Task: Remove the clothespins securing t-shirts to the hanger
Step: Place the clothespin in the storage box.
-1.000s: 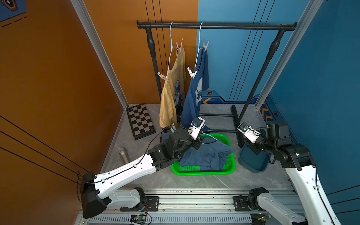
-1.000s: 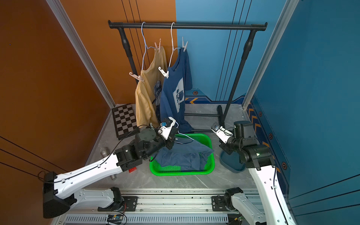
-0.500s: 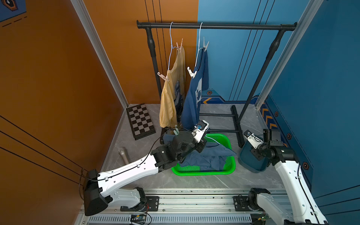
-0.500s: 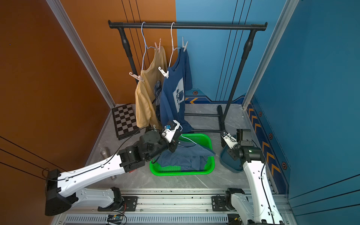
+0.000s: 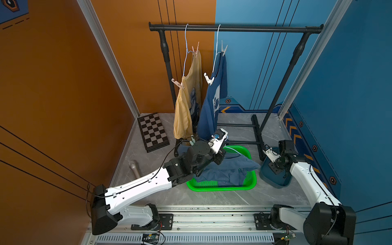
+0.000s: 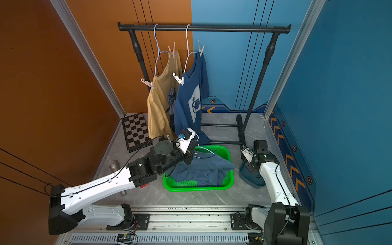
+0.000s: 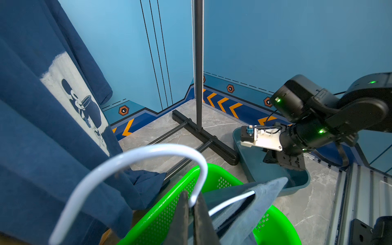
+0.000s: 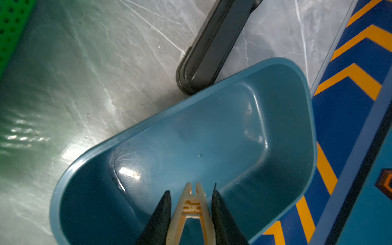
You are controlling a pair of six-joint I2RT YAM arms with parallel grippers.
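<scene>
A pale yellow t-shirt (image 5: 186,106) and a navy t-shirt (image 5: 210,110) hang from hangers on the rack. Each is pinned by two clothespins: one high (image 5: 196,49) and one low (image 5: 178,83) on the yellow shirt, one high (image 5: 223,49) and one low (image 5: 209,79) on the navy shirt. A slate blue t-shirt (image 5: 231,169) lies in the green basket (image 5: 220,187). Above the basket, my left gripper (image 7: 192,209) is shut on this shirt's white hanger (image 7: 148,150). My right gripper (image 8: 191,197) holds a pale yellow clothespin (image 8: 193,207) over the blue bin (image 8: 286,148).
A chessboard (image 5: 153,131) lies flat at the back left of the floor, with a metal cylinder (image 5: 134,168) lying nearer the front. The black rack's bar (image 5: 233,27) spans the back. One rack foot (image 8: 212,46) lies right beside the blue bin.
My right arm has swung left and lowered its wrist over the blue bin. The left arm has shifted slightly right and back with the hanger.
</scene>
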